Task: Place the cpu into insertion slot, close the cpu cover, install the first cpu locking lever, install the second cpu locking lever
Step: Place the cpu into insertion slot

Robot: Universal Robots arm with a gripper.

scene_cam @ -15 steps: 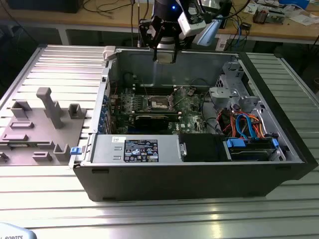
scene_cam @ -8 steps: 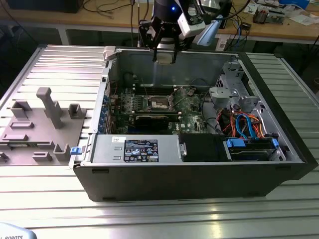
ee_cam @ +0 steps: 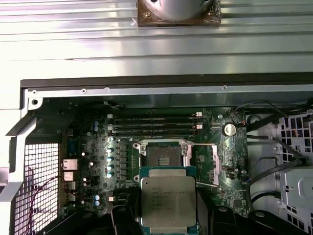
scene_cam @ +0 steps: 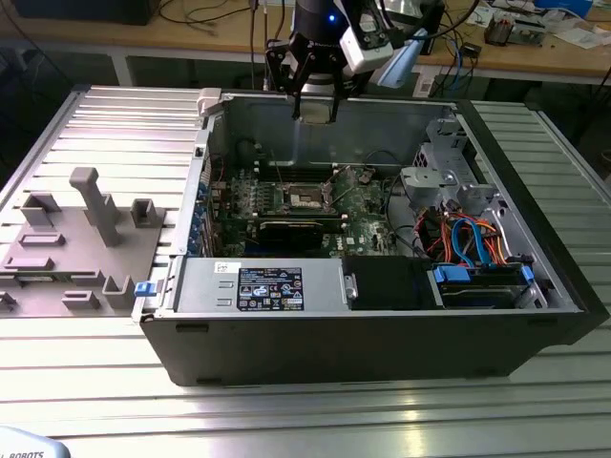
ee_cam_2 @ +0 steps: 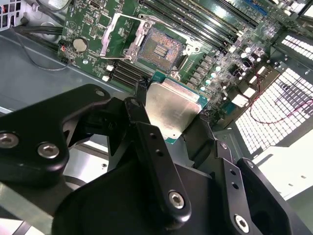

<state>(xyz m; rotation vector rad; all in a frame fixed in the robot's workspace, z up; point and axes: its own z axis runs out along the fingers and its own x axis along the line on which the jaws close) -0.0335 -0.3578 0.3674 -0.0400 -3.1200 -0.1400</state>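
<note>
**Gripper [scene_cam: 315, 100] holding the cpu [scene_cam: 315, 109] above an open computer case [scene_cam: 382, 334].**
In both wrist views the 2 black fingers [ee_cam_2: 144, 127] pinch opposite edges of the cpu, its grey metal top turned to the cameras, and it hangs in the air apart from the green board [ee_cam: 93, 161]. Beneath it the insertion slot [ee_cam: 164, 155] lies bare, and the cpu cover [ee_cam: 216, 164] is swung open just beside the slot. In the exterior view the case rests on a ribbed metal table [scene_cam: 286, 410].
</note>
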